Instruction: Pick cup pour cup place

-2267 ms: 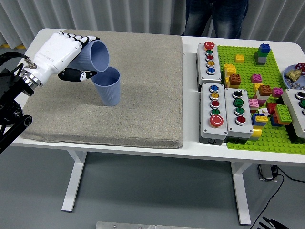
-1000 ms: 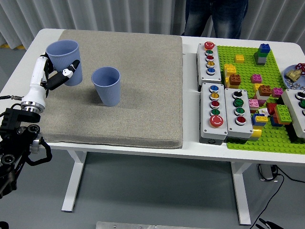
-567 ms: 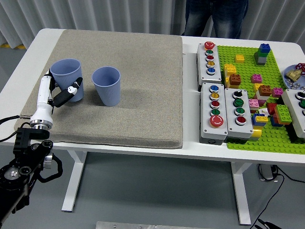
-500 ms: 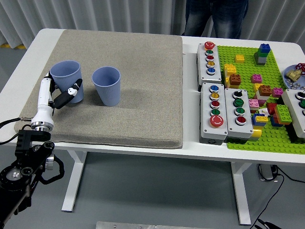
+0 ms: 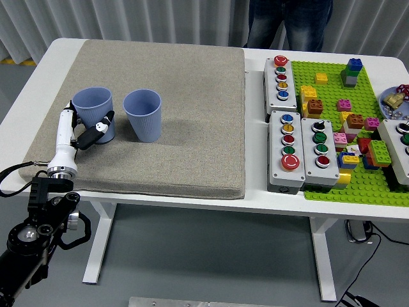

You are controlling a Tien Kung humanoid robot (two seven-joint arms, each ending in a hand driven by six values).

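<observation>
So, biggest first: the white table (image 5: 255, 201), with the grey mat (image 5: 179, 115) covering its 9 o'clock half. At 3 o'clock sit the green baseplate (image 5: 358, 185) with loose bricks and the button boxes (image 5: 300, 153); a person (image 5: 289, 22) stands at 12 o'clock, hands out of shot.

Our left hand (image 5: 80, 131) comes in at 8 o'clock and is wrapped around the held cup (image 5: 94, 114), thumb across the front wall; the cup is upright, base on or just at the mat, we cannot tell which. The second cup (image 5: 143, 115) stands upright just beside it toward 3 o'clock, not touching. We see just the fingertips of our right hand.

We judge these cups light and thin-walled, easy to squash or tip. Hold mid-wall with a gentle squeeze, away from the rim. Pour looks done; what remains is letting go cleanly.
</observation>
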